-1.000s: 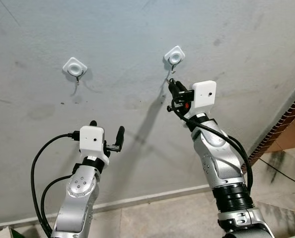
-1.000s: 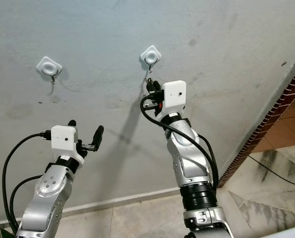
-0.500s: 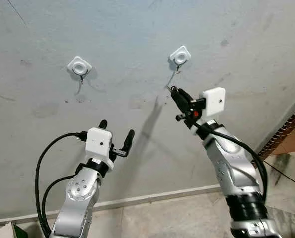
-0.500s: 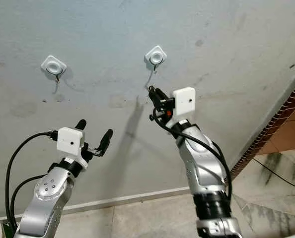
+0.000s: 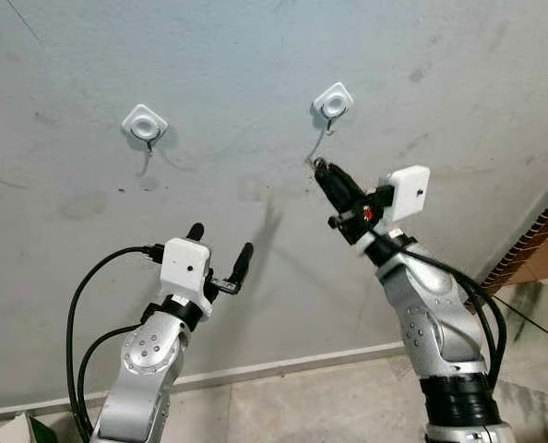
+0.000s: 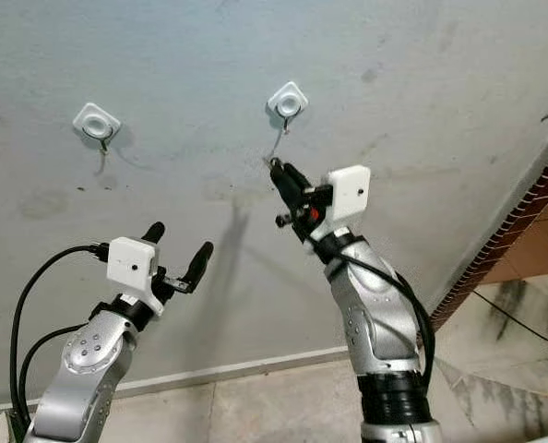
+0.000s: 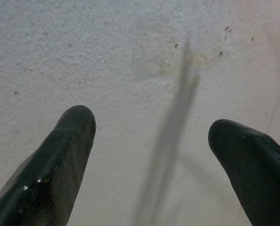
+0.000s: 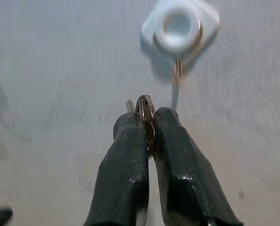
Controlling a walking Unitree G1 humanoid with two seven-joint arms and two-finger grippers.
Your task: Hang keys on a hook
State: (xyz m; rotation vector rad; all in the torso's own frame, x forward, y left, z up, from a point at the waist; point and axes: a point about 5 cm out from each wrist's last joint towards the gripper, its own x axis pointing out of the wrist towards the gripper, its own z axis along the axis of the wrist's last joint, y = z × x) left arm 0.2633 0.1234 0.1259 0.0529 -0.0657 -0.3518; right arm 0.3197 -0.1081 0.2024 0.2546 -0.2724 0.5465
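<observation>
The right pincer (image 5: 318, 167) is just below the hook (image 5: 332, 101), still clenched on the keys (image 8: 145, 109); left pincer (image 5: 220, 244) released.

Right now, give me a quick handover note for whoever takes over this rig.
Right gripper: shut on the keys, raised to the wall just below the right hook.
Left gripper: open, holding nothing, held lower, near the wall.
Left hook: bare.
Done: keys picked up and brought near the right hook.
Left: get the key ring over the hook, let go, pull back.
</observation>
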